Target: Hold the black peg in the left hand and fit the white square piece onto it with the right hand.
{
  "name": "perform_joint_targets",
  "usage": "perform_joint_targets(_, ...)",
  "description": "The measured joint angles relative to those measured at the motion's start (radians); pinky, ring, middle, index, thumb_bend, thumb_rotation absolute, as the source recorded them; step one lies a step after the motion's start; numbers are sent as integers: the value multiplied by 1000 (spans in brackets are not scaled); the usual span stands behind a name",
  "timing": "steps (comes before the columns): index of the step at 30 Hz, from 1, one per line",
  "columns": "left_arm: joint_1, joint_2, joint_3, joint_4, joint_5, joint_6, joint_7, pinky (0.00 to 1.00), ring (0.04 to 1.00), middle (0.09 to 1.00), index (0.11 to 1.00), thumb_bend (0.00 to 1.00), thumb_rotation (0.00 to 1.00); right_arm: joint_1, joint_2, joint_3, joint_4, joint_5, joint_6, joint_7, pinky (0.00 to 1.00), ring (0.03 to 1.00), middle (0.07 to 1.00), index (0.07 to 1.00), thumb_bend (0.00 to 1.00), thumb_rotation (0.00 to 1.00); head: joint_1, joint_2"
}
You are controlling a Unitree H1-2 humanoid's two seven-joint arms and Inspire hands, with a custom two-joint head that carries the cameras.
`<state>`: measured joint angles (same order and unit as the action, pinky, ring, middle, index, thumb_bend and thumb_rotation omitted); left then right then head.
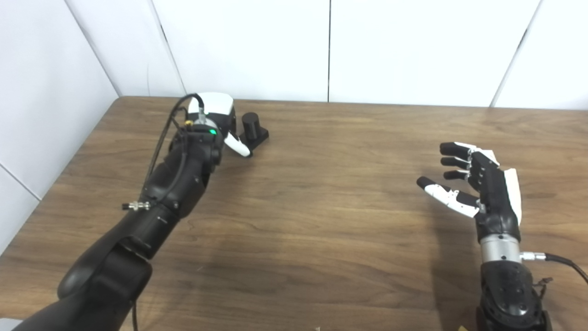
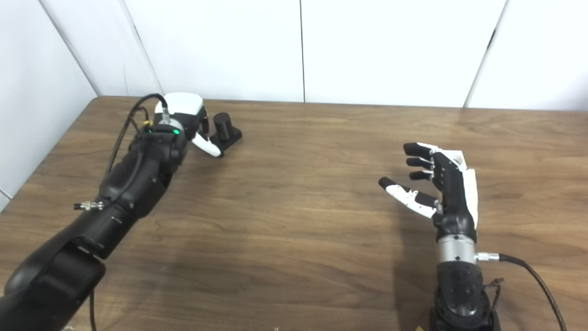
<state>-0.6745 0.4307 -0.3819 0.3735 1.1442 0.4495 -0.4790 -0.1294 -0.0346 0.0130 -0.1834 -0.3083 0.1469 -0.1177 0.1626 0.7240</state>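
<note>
Black peg (image 1: 251, 125): short upright cylinder on a square black base, standing on the table near the far left corner. Table (image 1: 321, 193): dark wood-grain top, bare across the middle. Room: white panelled walls (image 1: 395, 46) behind the table and along its left side, with dark seams between the panels. Left hand (image 2: 188, 120): reached to the far left, just beside the peg; white back turned up, white-tipped thumb (image 2: 207, 147) lying in front of the peg's base; the fingers have not closed on the peg. Right hand (image 1: 487, 186): raised above the table's right side, well apart from the peg, fingers spread and lightly curled, holding nothing
</note>
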Motion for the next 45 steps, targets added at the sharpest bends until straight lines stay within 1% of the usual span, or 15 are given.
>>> perform_joint_targets(4,1,-4,1,26,-16,0,59,1000,964,918,643,897,458,1,-5,0,-2,-12,3,0,575,679,703,663,680,123,-5,0)
perform_joint_targets(8,0,-16,1,63,-30,0,151,979,936,899,616,905,465,1,-5,-2,-2,-12,3,-1,568,680,707,664,679,115,-11,3)
perform_joint_targets(10,1,-22,3,81,-45,-3,192,941,906,877,585,902,418,1,-5,-2,-2,-12,3,0,583,680,705,667,679,105,-15,5)
perform_joint_targets(12,1,-29,3,98,-61,-12,240,905,881,860,551,896,346,2,-4,-3,-2,-11,3,0,579,678,702,665,682,103,-15,5)
perform_joint_targets(14,2,-32,3,103,-81,-22,274,921,879,856,555,898,287,2,-4,-3,-5,-11,3,0,572,683,708,667,681,111,-17,6)
perform_joint_targets(15,2,-33,3,103,-86,-28,282,923,879,855,557,896,273,2,-4,-2,-7,-11,2,0,573,686,712,667,680,115,-17,6)
perform_joint_targets(17,0,-37,-1,103,-93,-34,304,908,872,840,546,883,229,2,-4,-2,-13,-12,2,0,569,685,710,666,680,110,-17,6)
perform_joint_targets(19,-1,-38,-5,103,-95,-36,314,893,866,834,537,877,204,2,-5,-3,-15,-12,2,0,570,687,711,666,674,103,-15,6)
perform_joint_targets(21,-2,-38,-8,103,-98,-38,322,891,864,834,500,616,107,2,-6,-3,-15,-12,2,0,575,690,713,667,666,104,-15,8)
perform_joint_targets(22,-3,-38,-8,103,-101,-39,324,888,862,833,493,571,91,2,-6,-3,-16,-12,3,0,579,692,714,668,666,105,-15,8)
perform_joint_targets(23,-3,-38,-8,103,-105,-40,326,884,859,832,490,548,82,2,-6,-3,-16,-12,2,0,584,693,712,668,668,103,-15,8)
perform_joint_targets(27,-3,-38,-15,102,-128,-56,326,876,854,823,486,525,74,2,-6,-3,-17,-11,3,0,580,689,711,669,672,101,-18,9)
perform_joint_targets(37,3,-35,-18,104,-142,-56,322,845,829,808,488,523,74,2,-6,-5,-17,-11,3,0,561,682,719,670,681,144,-21,11)
perform_joint_targets(45,3,-32,-12,106,-180,-64,327,886,851,813,486,525,66,2,-6,-8,-24,-11,14,0,549,669,718,663,688,150,-25,14)
